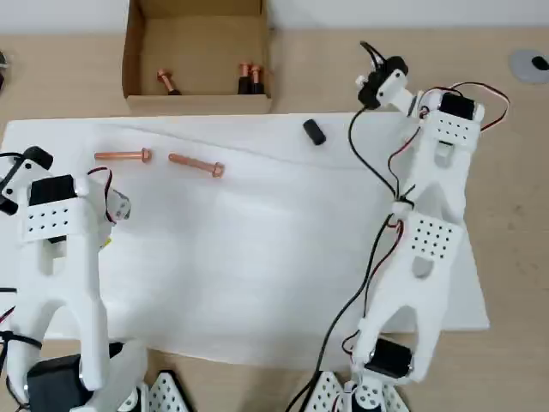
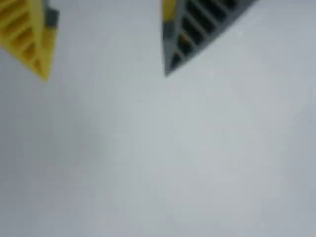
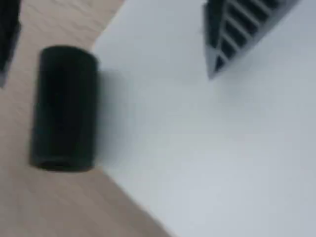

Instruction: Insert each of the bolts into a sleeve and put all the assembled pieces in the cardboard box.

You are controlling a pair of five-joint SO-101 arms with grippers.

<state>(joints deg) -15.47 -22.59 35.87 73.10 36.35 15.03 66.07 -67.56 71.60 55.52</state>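
Two bare copper bolts lie on the white sheet (image 1: 257, 249) at its far left: one bolt (image 1: 124, 155) and a second bolt (image 1: 197, 165). A black sleeve (image 1: 314, 132) lies at the sheet's far edge, half on the wood. The cardboard box (image 1: 133, 60) at the back holds three bolts with dark sleeves (image 1: 249, 79). My left gripper (image 2: 104, 75) is open over bare sheet, its arm (image 1: 56, 223) near the bolts. My right gripper (image 3: 108, 64) is open and empty; the sleeve (image 3: 64, 108) lies beyond its fingertips, untouched.
The right arm (image 1: 433, 206) stretches along the sheet's right side with loose wires beside it. Bare wood table (image 1: 343, 51) runs behind the sheet. A grey disc (image 1: 530, 64) sits at the far right corner.
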